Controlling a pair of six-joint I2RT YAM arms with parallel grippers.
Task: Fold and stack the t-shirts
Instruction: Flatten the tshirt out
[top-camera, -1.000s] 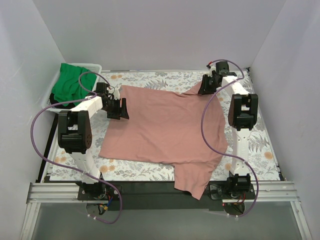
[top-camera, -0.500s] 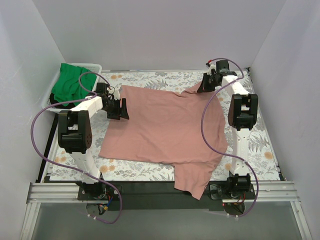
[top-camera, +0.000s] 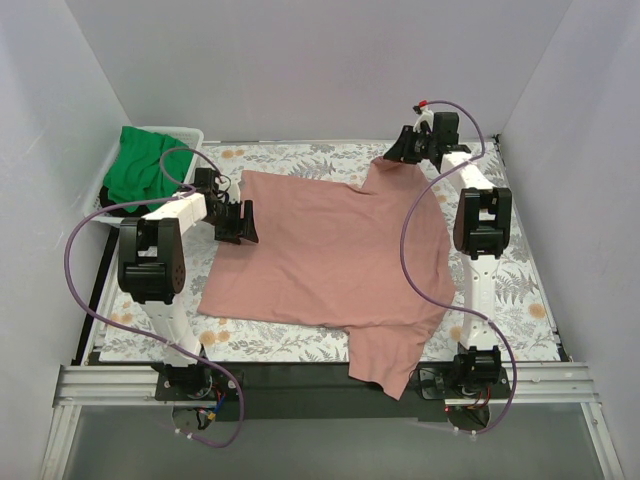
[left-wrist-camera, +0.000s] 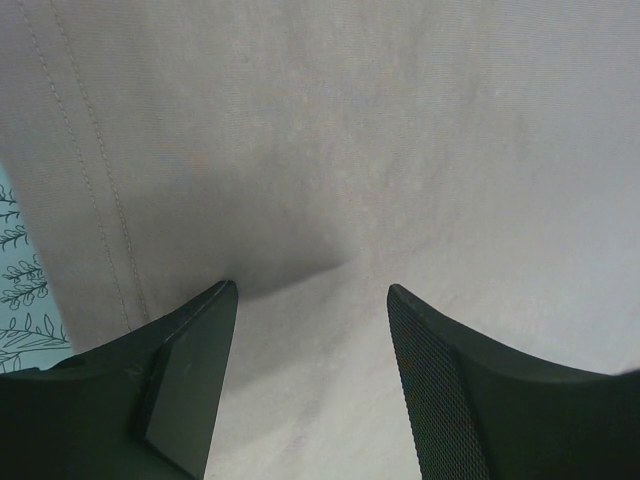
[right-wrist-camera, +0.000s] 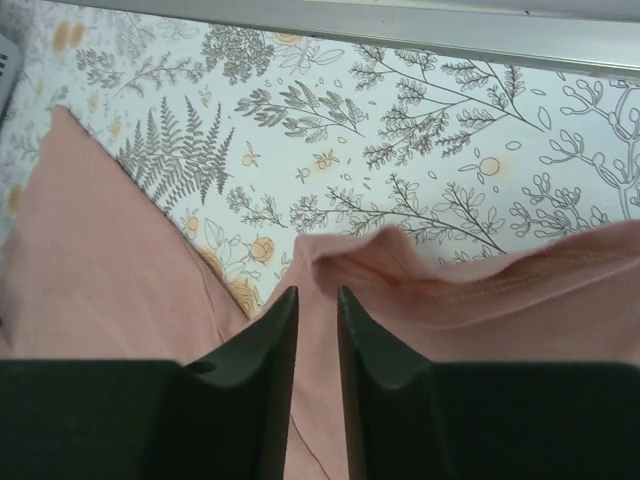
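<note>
The salmon-pink t-shirt (top-camera: 330, 250) lies spread flat over the floral cloth, one sleeve hanging over the near edge. The green t-shirt (top-camera: 140, 165) is bunched in the white basket at the back left. My left gripper (top-camera: 248, 220) is open over the pink shirt's left edge; in the left wrist view its fingers (left-wrist-camera: 430, 370) straddle flat pink cloth (left-wrist-camera: 350, 150). My right gripper (top-camera: 392, 155) is opening at the pink shirt's far right sleeve, a little above the table; the right wrist view shows the jaws apart over the pink cloth.
The white slotted basket (top-camera: 190, 135) stands at the back left corner. The floral grey-and-orange cloth (top-camera: 520, 280) covers the table. White walls close in the back and both sides. A black strip and metal rail run along the near edge.
My right gripper has lifted and moved back and a little left with the pink sleeve, and is now opening. The left arm has not moved.
</note>
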